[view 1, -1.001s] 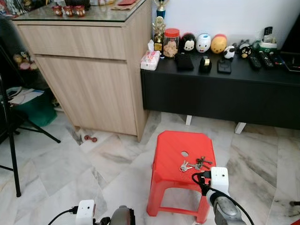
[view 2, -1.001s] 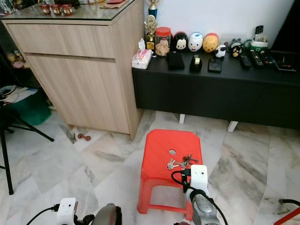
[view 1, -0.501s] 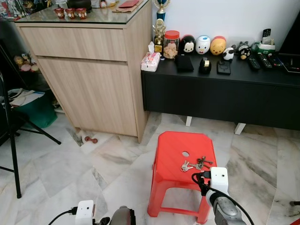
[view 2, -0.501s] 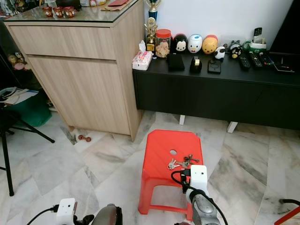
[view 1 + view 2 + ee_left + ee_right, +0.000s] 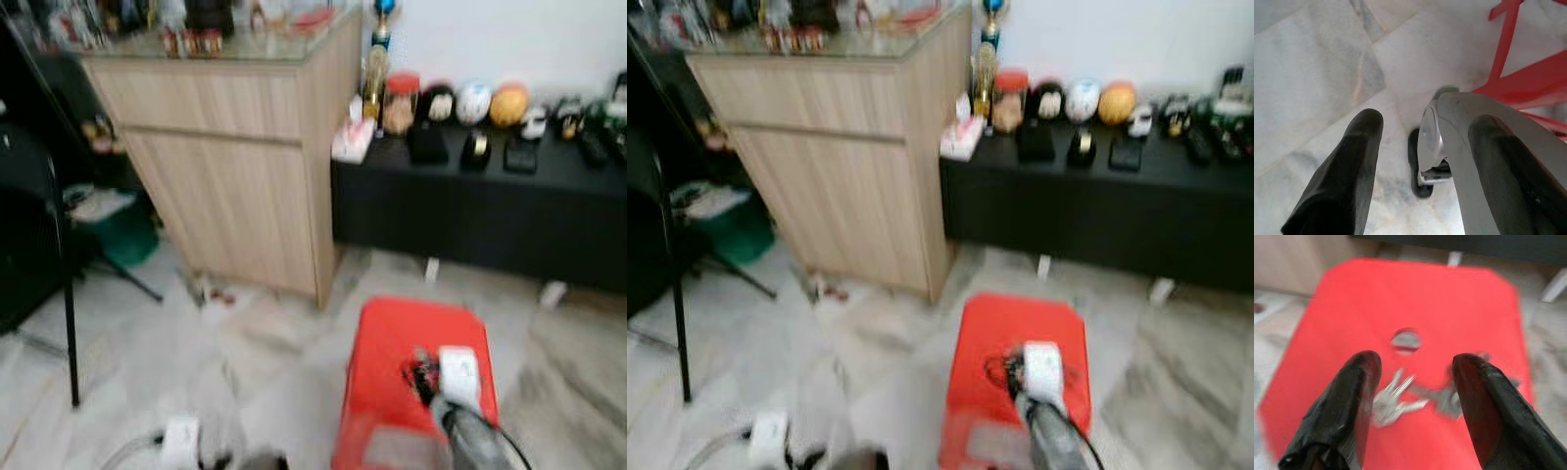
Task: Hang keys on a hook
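The head views are blurred. A bunch of keys (image 5: 1400,401), silver ones beside a darker cluster, lies on the top of a red plastic stool (image 5: 387,333) close to its round centre hole (image 5: 1405,339). My right gripper (image 5: 1415,361) hovers open just above the keys, which show between its two black fingers. In the left eye view the right arm's white wrist camera (image 5: 458,373) sits over the stool top and covers the keys. My left gripper (image 5: 1427,122) hangs open low over the marble floor, beside a leg of the stool (image 5: 1503,46).
A light wooden cabinet (image 5: 245,166) stands at the back left. Next to it is a low black console (image 5: 470,211) carrying a jar, figurines and remotes. A black stand leg (image 5: 61,284) and a green bin (image 5: 122,230) are at the left. Marble floor surrounds the stool.
The whole picture has shifted and blurred, so the camera has moved. The right arm now sits further over the stool top, above the keys. The keys lie as before.
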`<state>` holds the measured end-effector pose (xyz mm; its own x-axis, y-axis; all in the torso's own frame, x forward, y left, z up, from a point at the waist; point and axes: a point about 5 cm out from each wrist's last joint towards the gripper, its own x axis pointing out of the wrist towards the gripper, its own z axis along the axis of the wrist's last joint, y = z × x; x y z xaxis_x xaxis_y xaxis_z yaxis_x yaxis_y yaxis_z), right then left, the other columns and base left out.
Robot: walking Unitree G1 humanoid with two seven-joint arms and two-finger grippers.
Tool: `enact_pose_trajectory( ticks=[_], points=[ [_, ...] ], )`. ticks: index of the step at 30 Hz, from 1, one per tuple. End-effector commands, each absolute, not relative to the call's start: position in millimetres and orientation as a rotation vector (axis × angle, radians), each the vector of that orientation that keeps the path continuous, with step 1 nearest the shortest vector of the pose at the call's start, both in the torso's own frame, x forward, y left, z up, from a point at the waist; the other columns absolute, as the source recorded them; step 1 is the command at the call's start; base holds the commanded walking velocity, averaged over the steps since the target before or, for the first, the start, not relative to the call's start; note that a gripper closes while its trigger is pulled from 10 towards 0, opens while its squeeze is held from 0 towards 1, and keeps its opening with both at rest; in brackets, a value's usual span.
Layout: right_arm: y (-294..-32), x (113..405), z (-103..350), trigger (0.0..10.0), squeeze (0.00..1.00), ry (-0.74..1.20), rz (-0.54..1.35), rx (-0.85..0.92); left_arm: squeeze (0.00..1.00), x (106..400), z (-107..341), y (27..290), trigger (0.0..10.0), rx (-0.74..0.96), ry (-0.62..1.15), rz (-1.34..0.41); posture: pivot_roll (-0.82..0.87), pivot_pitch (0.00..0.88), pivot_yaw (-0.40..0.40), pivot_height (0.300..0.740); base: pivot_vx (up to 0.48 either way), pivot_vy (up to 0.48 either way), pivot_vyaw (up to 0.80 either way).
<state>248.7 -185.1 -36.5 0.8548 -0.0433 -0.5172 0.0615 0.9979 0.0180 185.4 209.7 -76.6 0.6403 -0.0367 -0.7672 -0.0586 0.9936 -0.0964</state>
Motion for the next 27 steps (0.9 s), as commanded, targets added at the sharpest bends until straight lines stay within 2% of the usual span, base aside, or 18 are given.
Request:
enact_pose_trajectory(
  ticks=[1, 6, 12, 27],
  points=[
    [-172, 253, -35, 10.0, 0.0, 0.535, -0.03, 0.058, 0.0, 182, -77, 219, 10.0, -0.094, 0.89, 0.029, 0.03, 0.049, 0.022, 0.645, 0.277, 0.0, 0.0],
    [-178, 249, -38, 10.0, 0.0, 0.553, -0.112, 0.089, 0.0, 182, -77, 219, 10.0, -0.091, 0.89, 0.022, 0.03, 0.048, 0.021, 0.645, 0.0, 0.0, 0.0],
    [-199, 241, -42, 10.0, 0.0, 0.58, -0.275, 0.194, 0.0, 182, -77, 219, 10.0, -0.088, 0.893, 0.017, 0.03, 0.05, 0.022, 0.645, 0.0, 0.0, 0.0],
    [-200, 240, -45, 10.0, 0.0, 0.638, -0.237, 0.202, 0.0, 181, -77, 220, 10.0, -0.084, 0.9, 0.013, 0.03, 0.058, 0.024, 0.645, 0.0, 0.0, 0.0]
  ],
)
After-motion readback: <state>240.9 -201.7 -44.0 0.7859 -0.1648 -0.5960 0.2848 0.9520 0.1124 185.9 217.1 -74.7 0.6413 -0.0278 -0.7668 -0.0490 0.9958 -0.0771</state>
